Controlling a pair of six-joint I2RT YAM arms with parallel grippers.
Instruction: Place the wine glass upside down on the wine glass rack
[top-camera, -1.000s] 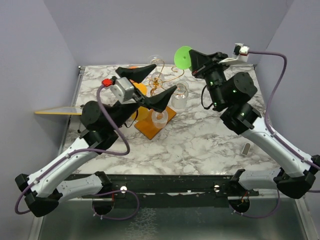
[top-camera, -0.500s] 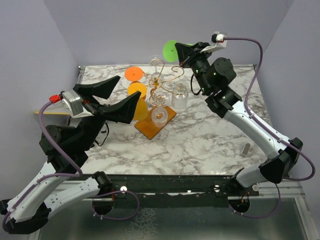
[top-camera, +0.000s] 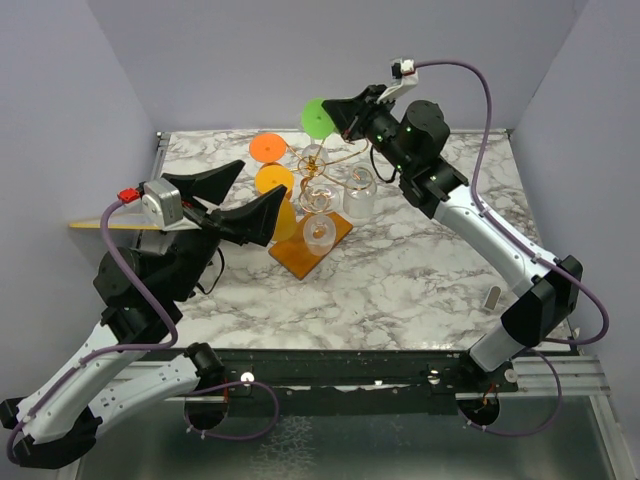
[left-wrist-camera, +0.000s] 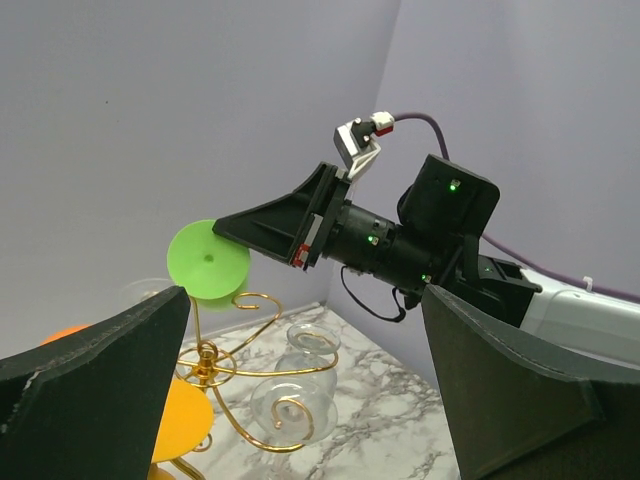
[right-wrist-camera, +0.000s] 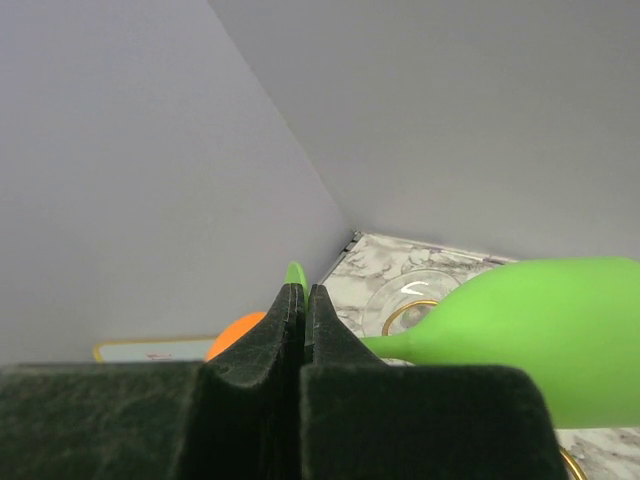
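Upper centre, the right hand (top-camera: 340, 116) is closed on the green wine glass (top-camera: 318, 118); the left hand (top-camera: 262, 182) is wide open, empty.

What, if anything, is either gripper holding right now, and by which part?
The right gripper pinches the green wine glass by the rim of its round foot; the left gripper is open and empty.

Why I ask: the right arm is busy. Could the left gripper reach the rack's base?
Likely yes: the left gripper is open and empty beside the rack, and the base's near corner lies bare.
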